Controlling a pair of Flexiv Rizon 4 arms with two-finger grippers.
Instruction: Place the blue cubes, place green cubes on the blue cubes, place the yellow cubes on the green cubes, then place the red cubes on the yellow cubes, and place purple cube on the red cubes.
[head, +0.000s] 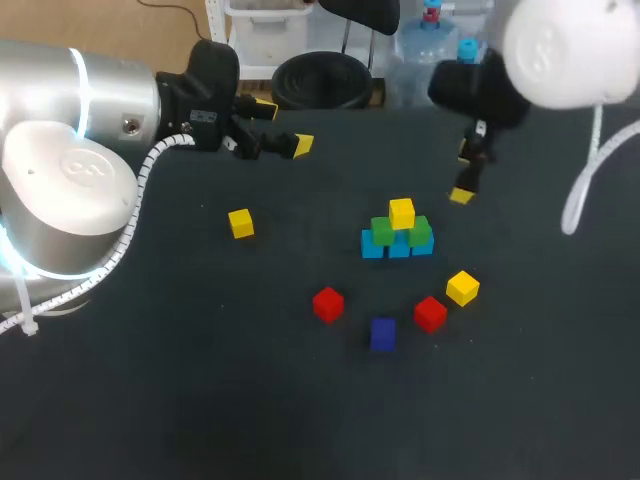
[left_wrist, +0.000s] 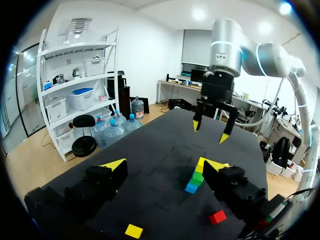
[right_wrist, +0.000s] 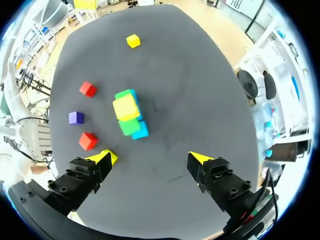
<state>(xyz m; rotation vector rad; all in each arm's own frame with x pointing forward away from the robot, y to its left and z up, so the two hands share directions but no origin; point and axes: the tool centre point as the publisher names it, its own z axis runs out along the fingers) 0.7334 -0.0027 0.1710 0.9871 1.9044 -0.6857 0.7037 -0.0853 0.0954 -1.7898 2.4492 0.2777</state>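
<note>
- Stacked: blue cubes (head: 373, 246), green cubes (head: 382, 230), one yellow cube (head: 402, 212).
- To place, at 6 o'clock from those: red cubes (head: 327, 304), purple cube (head: 382, 333).
- Left and right jaws wide open, empty.

Table (head: 200, 400) under me: dark, matt, faint nap like cloth or felt, no shine; left arm (head: 60, 180) shell glossy white, smooth, highlights sliding over it; silver section beside it looks like brushed metal; cable sleeve (head: 140, 190) white, ribbed, plastic look; left gripper (left_wrist: 165, 165) and right gripper (right_wrist: 151, 158) bodies matt black plastic; fingertips (right_wrist: 197, 158) flat yellow, satin; cube stack (head: 398, 238) and purple cube (head: 382, 333) smooth-faced, low sheen; plastic or painted wood, cannot tell.
</note>
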